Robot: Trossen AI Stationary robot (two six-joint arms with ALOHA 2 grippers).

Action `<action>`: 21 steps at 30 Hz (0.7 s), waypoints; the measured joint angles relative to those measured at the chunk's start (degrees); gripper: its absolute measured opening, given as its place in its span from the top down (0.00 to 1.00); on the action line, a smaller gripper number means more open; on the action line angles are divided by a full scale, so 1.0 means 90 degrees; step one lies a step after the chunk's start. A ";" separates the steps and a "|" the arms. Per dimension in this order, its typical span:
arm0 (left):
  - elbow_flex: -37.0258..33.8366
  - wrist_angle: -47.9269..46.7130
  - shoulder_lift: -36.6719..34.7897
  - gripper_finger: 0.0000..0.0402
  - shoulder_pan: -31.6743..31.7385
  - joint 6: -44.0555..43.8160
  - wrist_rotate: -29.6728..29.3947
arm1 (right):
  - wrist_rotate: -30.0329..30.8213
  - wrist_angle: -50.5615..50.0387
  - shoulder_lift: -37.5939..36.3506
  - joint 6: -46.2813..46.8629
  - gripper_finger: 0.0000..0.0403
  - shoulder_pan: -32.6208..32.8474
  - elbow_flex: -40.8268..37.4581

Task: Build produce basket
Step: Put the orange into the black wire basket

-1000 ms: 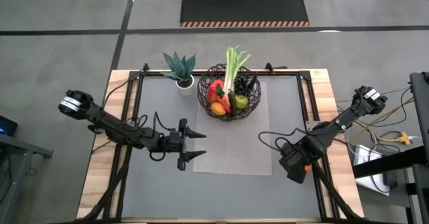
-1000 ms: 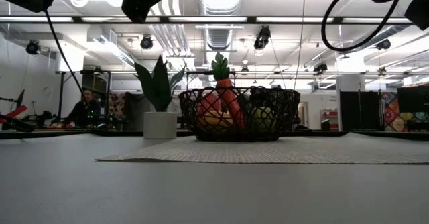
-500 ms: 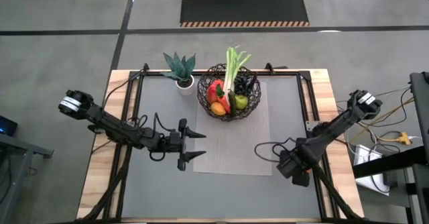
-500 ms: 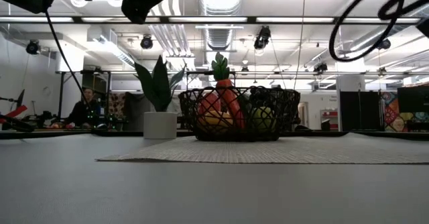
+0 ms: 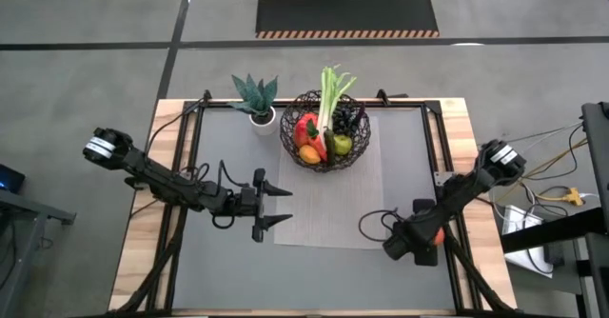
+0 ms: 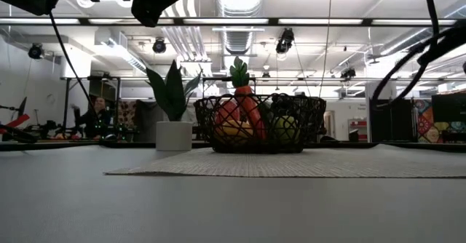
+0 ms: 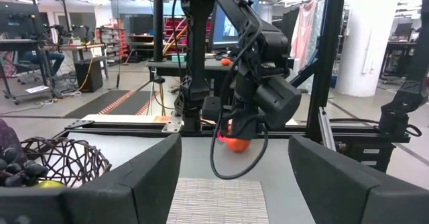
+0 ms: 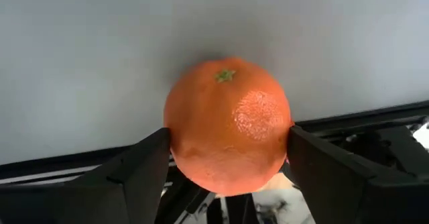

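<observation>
The dark wire basket (image 5: pixel 326 132) stands at the far middle of the table on a woven mat (image 5: pixel 333 199). It holds a leek, a red fruit, an orange fruit, a green fruit and dark grapes. My right gripper (image 8: pixel 228 133) is closing on an orange (image 8: pixel 228 123) toward the near right of the table (image 5: pixel 438 234). The orange also shows in the left wrist view (image 7: pixel 236 143). My left gripper (image 5: pixel 288 206) is open and empty over the mat's left edge, pointing toward the table's right. My right gripper is closing on the orange from two opposite sides (image 8: pixel 175 140) with its two fingers. It comes from above, fingers pointing down. The orange sits with its green stem end (image 8: pixel 224 75) on the side toward the gripper's base. I cannot tell whether it rests on the table or hangs just above it.
A small white pot with a spiky green plant (image 5: pixel 255 99) stands left of the basket. A black frame (image 5: pixel 433 147) runs along the table's edges. A loose cable (image 5: pixel 376 225) loops beside my right gripper. A person (image 6: pixel 93 116) sits far back in the room.
My right gripper, now closing on the orange, has shifted a little toward the table's left, and its arm has come down and drawn in toward the table. The cable loop beside it has moved along.
</observation>
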 joint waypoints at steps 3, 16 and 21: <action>-0.0002 0.0000 0.0000 0.36 0.0002 0.0002 0.0000 | -0.0026 -0.0035 0.0115 -0.0081 0.37 -0.0002 0.0006; -0.0004 -0.0013 -0.0019 0.36 0.0002 0.0301 0.0000 | 0.0487 0.0113 -0.0239 0.0072 0.50 -0.0002 0.0338; -0.0004 -0.0012 -0.0256 0.36 0.0002 0.0655 -0.0002 | 0.1815 0.0698 -0.0606 0.0066 0.50 -0.0051 0.1012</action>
